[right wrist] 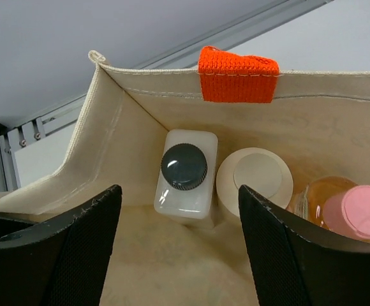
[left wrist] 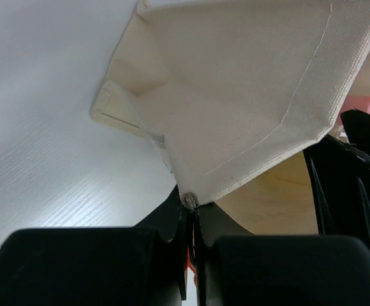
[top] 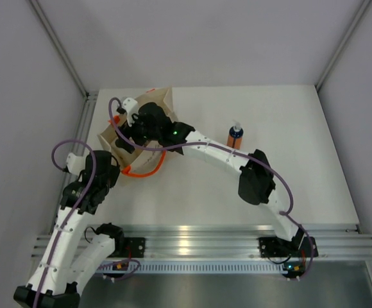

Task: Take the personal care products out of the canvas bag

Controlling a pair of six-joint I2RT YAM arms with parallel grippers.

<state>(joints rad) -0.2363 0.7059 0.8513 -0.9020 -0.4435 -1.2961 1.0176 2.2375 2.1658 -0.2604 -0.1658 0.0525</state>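
Observation:
The canvas bag point(top: 112, 138) stands open at the table's left rear, and my left gripper point(left wrist: 190, 203) is shut on its rim point(left wrist: 249, 95). My right gripper point(right wrist: 180, 197) hangs open inside the bag, with nothing between its fingers. Below it a milky white bottle with a dark cap point(right wrist: 184, 167) stands upright in the corner. A cream squat bottle point(right wrist: 255, 178) is beside that, then a peach bottle with a pink cap point(right wrist: 357, 213). The pink cap point(left wrist: 362, 105) also shows in the left wrist view. An orange bottle with a dark-blue top point(top: 235, 136) stands on the table, right of the bag.
An orange loop handle point(top: 141, 172) hangs over the bag's near side, and another orange handle point(right wrist: 238, 74) is sewn to the far rim. My right arm point(top: 224, 154) stretches across the table's middle into the bag. Grey walls enclose the white table point(top: 288, 179).

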